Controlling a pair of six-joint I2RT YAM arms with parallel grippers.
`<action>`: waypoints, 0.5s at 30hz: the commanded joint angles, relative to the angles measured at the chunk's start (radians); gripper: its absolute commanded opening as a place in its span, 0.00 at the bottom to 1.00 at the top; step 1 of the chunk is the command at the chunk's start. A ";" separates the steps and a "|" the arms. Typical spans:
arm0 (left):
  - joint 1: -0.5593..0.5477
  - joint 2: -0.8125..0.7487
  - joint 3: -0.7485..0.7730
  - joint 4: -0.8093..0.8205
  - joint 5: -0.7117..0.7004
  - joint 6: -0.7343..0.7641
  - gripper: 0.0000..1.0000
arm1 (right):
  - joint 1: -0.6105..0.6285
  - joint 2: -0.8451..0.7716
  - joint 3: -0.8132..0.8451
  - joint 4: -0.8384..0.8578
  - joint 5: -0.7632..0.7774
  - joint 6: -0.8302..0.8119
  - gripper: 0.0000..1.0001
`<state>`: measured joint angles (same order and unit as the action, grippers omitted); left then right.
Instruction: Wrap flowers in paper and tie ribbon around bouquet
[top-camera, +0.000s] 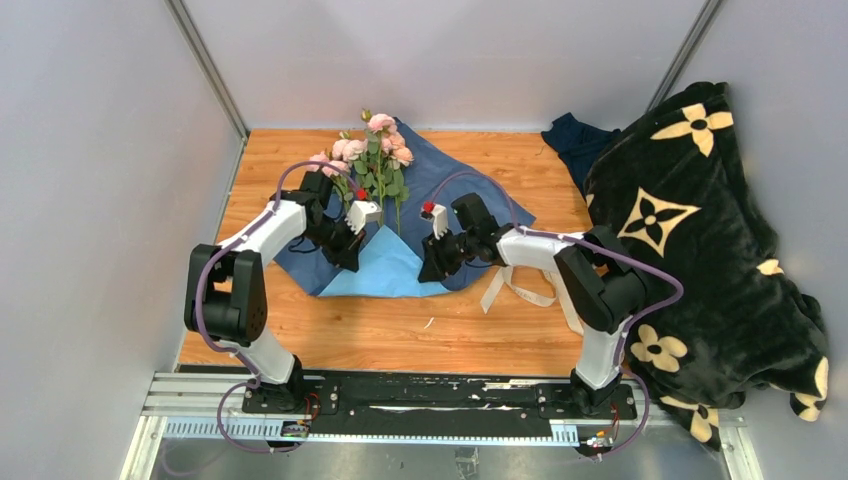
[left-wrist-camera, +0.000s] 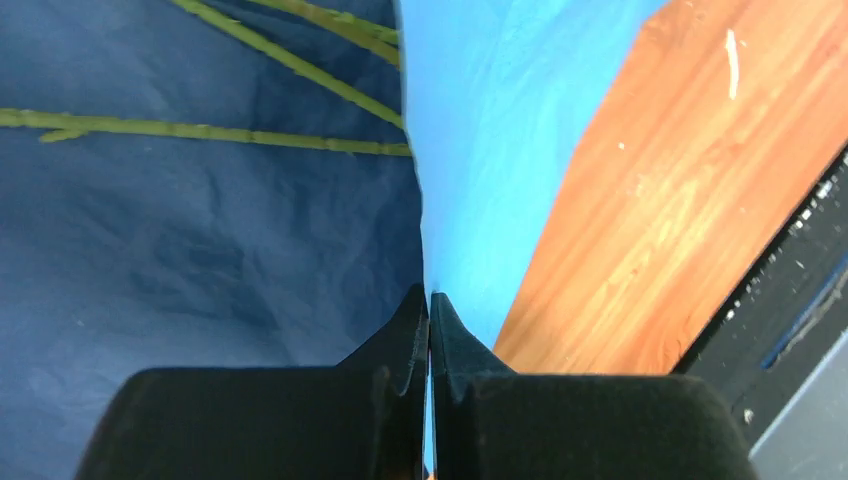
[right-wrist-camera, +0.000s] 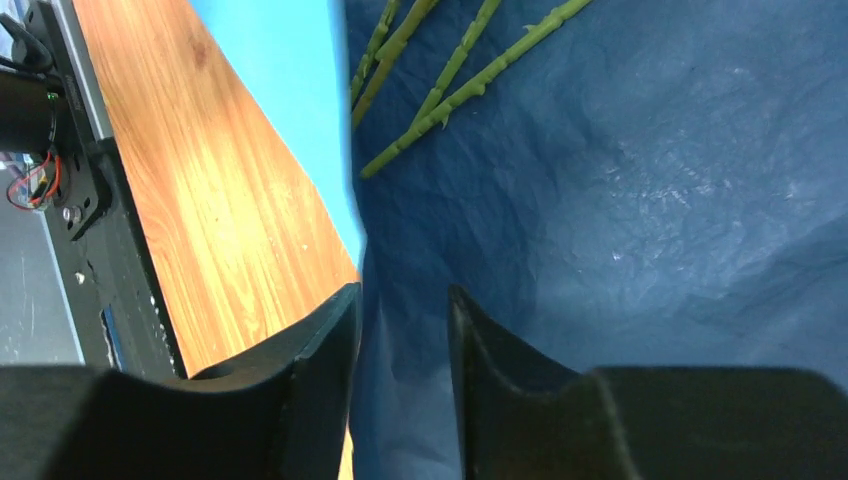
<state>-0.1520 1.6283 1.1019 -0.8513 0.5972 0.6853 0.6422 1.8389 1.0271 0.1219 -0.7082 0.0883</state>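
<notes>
The flowers (top-camera: 375, 150), pale pink roses with green leaves, lie on the paper (top-camera: 470, 200) at the back centre, stems pointing toward me. The paper lies dark face up, and its near corner is folded over, showing the light blue face (top-camera: 385, 270). My left gripper (top-camera: 352, 256) is shut on the folded paper edge (left-wrist-camera: 470, 150), which runs between its fingertips (left-wrist-camera: 428, 296). My right gripper (right-wrist-camera: 402, 292) stands open at the fold's right side (top-camera: 432, 268), with a raised pleat of dark paper (right-wrist-camera: 400, 400) between its jaws. Green stems (left-wrist-camera: 200, 130) (right-wrist-camera: 470, 85) cross both wrist views. The cream ribbon (top-camera: 525, 293) lies under my right arm.
A black blanket with cream flower shapes (top-camera: 700, 230) is heaped along the right side. A dark blue cloth (top-camera: 575, 140) lies at the back right. Bare wooden tabletop (top-camera: 450, 340) runs between the paper and the black base rail (top-camera: 430, 395). Grey walls close in the left and back.
</notes>
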 joint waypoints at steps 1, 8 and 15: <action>-0.001 0.038 -0.003 0.131 -0.121 -0.126 0.00 | -0.026 -0.067 0.087 -0.243 0.039 -0.048 0.44; -0.011 0.127 0.029 0.200 -0.204 -0.150 0.00 | 0.014 -0.165 0.079 -0.404 0.295 -0.033 0.41; -0.021 0.140 0.002 0.257 -0.272 -0.161 0.00 | 0.161 -0.138 0.080 -0.170 0.175 0.042 0.17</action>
<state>-0.1669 1.7683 1.1065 -0.6674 0.3920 0.5400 0.7532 1.6524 1.0946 -0.1501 -0.4664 0.0593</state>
